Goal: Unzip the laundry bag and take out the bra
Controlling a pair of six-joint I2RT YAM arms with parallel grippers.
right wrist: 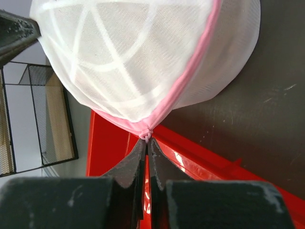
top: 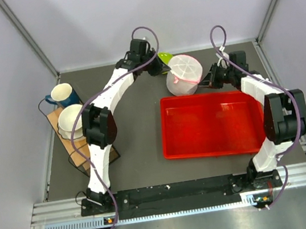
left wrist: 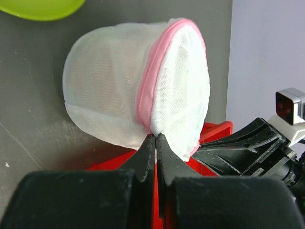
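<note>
The laundry bag (top: pixel 184 74), a round white mesh pouch with pink zipper trim, hangs lifted between both grippers behind the red tray's far edge. My left gripper (top: pixel 165 70) comes in from its left side, and the left wrist view shows its jaws (left wrist: pixel 156 137) shut on the white mesh of the bag (left wrist: pixel 119 86) beside the pink seam. My right gripper (top: pixel 205 81) is at its right side. There its jaws (right wrist: pixel 147 140) are shut on the small pink zipper pull at the bottom of the bag (right wrist: pixel 133 62). The bra is hidden: nothing orange shows through the mesh.
A red tray (top: pixel 212 124) lies in front of the bag, right of centre. A lime-green plate (top: pixel 164 57) sits behind the left gripper. At the left edge a wire rack (top: pixel 74 143) carries a blue mug (top: pixel 63 95) and a white cup (top: pixel 72 118). Grey walls close in the back and sides.
</note>
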